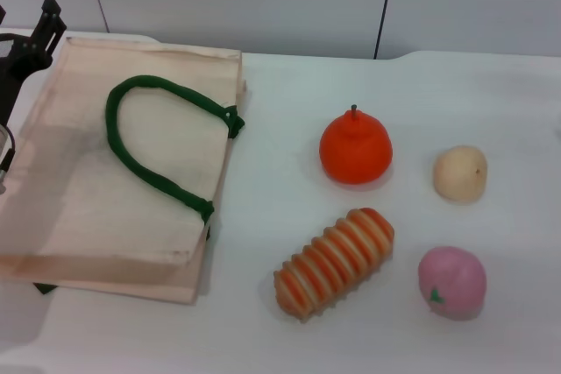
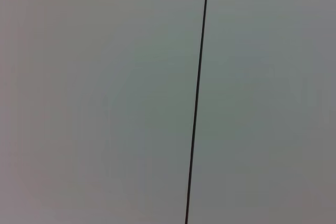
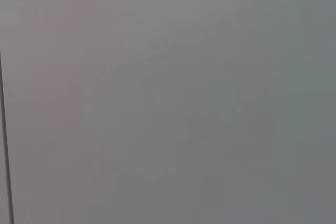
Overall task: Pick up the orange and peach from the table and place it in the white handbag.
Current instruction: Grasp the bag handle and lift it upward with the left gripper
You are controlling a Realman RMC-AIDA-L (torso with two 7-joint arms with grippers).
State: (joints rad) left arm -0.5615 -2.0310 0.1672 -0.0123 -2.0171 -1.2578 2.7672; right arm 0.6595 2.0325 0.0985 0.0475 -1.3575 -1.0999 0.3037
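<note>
The orange [image 1: 355, 148], bright orange-red with a nub and a short dark stem, stands on the white table right of centre. Near the front right lies the pink peach [image 1: 451, 281] with a small green leaf mark. The white handbag [image 1: 83, 190], a flat cream cloth tote with a thick green rope handle [image 1: 149, 142], lies on the table's left side. My left gripper [image 1: 37, 41] hangs at the far left beside the bag's back corner, holding nothing that I can see. The right gripper is out of view. Both wrist views show only a plain grey wall.
A long orange-and-cream ribbed toy [image 1: 335, 261] lies in front of the orange, left of the peach. A pale beige round fruit [image 1: 459, 172] sits right of the orange. The grey wall rises behind the table's [image 1: 280, 129] back edge.
</note>
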